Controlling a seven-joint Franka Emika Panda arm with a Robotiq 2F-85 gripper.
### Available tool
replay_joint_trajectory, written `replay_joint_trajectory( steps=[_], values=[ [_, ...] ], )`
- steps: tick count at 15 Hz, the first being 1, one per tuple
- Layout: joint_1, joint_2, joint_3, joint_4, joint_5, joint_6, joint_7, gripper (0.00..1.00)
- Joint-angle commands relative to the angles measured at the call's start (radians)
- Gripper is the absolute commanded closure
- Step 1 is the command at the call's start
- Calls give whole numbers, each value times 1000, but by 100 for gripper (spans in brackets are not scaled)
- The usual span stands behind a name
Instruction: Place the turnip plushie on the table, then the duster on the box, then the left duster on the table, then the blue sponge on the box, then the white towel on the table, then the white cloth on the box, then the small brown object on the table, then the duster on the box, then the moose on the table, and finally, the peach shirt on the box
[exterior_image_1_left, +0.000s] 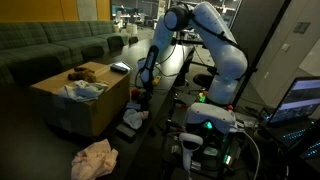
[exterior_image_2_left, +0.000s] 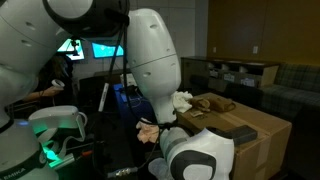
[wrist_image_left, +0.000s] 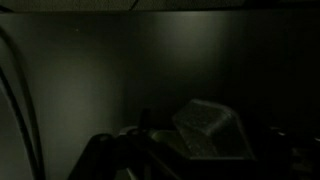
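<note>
In an exterior view, tool (exterior_image_1_left: 143, 80) low near the box (exterior_image_1_left: 60, 108), opening and hold impossible to tell; wrist view too dark. Atop the box, moose (exterior_image_1_left: 82, 72) and white towel (exterior_image_1_left: 86, 91); peach shirt (exterior_image_1_left: 95, 158) on the table (exterior_image_1_left: 30, 160).

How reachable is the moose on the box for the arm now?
Probably yes: the moose lies uncovered atop the box, and the gripper hangs beside the box with nothing visibly between.

Almost no writing can be read here.
The lit screens (exterior_image_1_left: 303, 98) give only coloured blur, the cardboard box (exterior_image_1_left: 60, 115) shows no legible print, and the wrist view is too dark for lettering.
</note>
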Motion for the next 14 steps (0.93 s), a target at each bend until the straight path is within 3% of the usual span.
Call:
replay_joint_trajectory(
  steps=[1,9,14],
  values=[
    [-11,-86,14,-62,23,46,-6,0],
    [-11,-238,66,-207,38,174,-18,0],
    [-70,-261,195,-279,95,254,-74,0]
  ],
)
